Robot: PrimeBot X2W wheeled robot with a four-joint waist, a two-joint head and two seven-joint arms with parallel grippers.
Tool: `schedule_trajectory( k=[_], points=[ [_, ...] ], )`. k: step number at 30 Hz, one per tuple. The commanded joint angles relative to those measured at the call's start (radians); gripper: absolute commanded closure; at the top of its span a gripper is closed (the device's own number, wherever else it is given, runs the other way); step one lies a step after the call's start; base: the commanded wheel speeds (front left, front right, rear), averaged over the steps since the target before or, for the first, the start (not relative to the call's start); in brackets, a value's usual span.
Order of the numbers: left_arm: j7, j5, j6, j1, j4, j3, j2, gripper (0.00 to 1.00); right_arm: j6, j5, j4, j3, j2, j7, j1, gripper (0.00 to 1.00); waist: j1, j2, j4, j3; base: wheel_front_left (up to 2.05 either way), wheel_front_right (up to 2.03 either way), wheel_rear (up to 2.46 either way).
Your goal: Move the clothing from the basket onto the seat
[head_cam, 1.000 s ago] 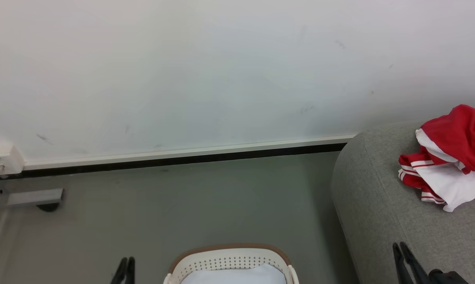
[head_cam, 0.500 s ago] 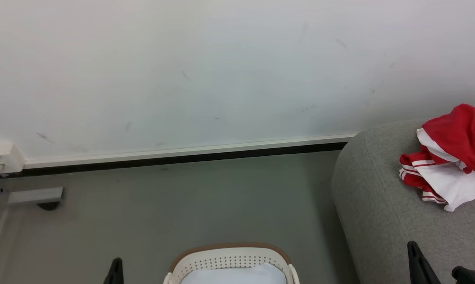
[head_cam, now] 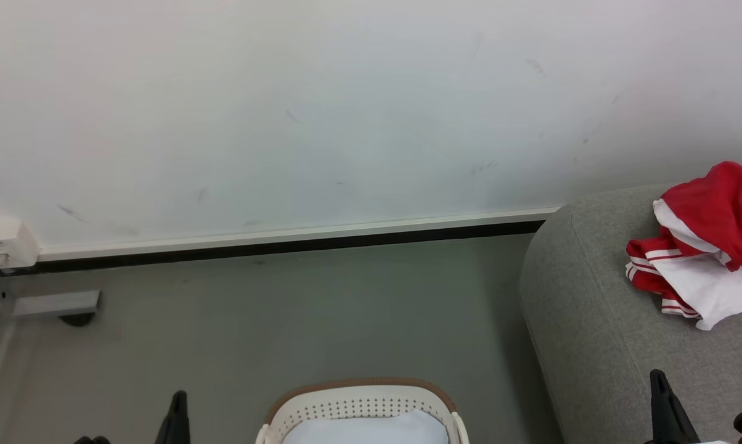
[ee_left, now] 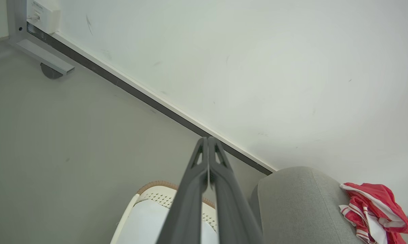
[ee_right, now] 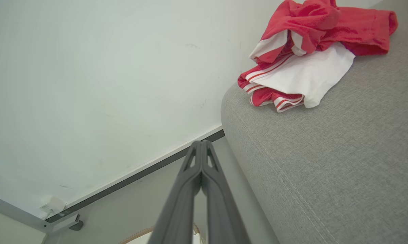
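Red clothing (head_cam: 704,246) lies at the seat's (head_cam: 593,320) wall-side corner, apparently delivered, so left gripper (ee_left: 207,140) and right gripper (ee_right: 200,142) are pinched closed, empty.

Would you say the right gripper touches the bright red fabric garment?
Apart; right wrist view shows bare grey fabric seat between right gripper and red garment.

Seat (head_cam: 593,320): coarse woven grey cloth, matt.
Clothing (ee_right: 302,73): soft red-and-white fabric, faint sheen on the red.
Basket (head_cam: 358,408): smooth white perforated plastic; tan rim, perhaps plastic too.
Pale cloth (head_cam: 371,431) inside: smooth matt fabric.
Floor (head_cam: 285,320): smooth matt grey surface.
Wall (head_cam: 346,123): matt white, lightly scuffed.
Bracket (head_cam: 53,304): brushed grey metal, dull shine.
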Motion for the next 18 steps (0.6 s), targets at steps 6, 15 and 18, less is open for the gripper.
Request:
schedule_trajectory(
  k=[6, 15, 18],
  points=[
    [0.027, -0.115, -0.011, -0.035, -0.016, 0.015, 0.005, 1.0, -0.001, 0.122, -0.028, -0.012, -0.008, 0.026, -0.031, 1.0, 0.0, 0.0, 0.001, 0.002, 0.0, 0.0, 0.0],
    [0.059, -0.235, -0.02, -0.051, -0.017, 0.024, 0.005, 1.0, -0.001, 0.25, -0.04, -0.021, -0.009, 0.058, -0.038, 1.0, 0.0, 0.0, 0.003, 0.005, 0.0, 0.0, 0.0],
    [0.069, -0.271, -0.022, -0.056, -0.017, 0.028, 0.005, 1.0, -0.001, 0.29, -0.044, -0.024, -0.009, 0.068, -0.04, 1.0, 0.0, 0.0, 0.004, 0.006, 0.0, 0.0, 0.0]
  ],
)
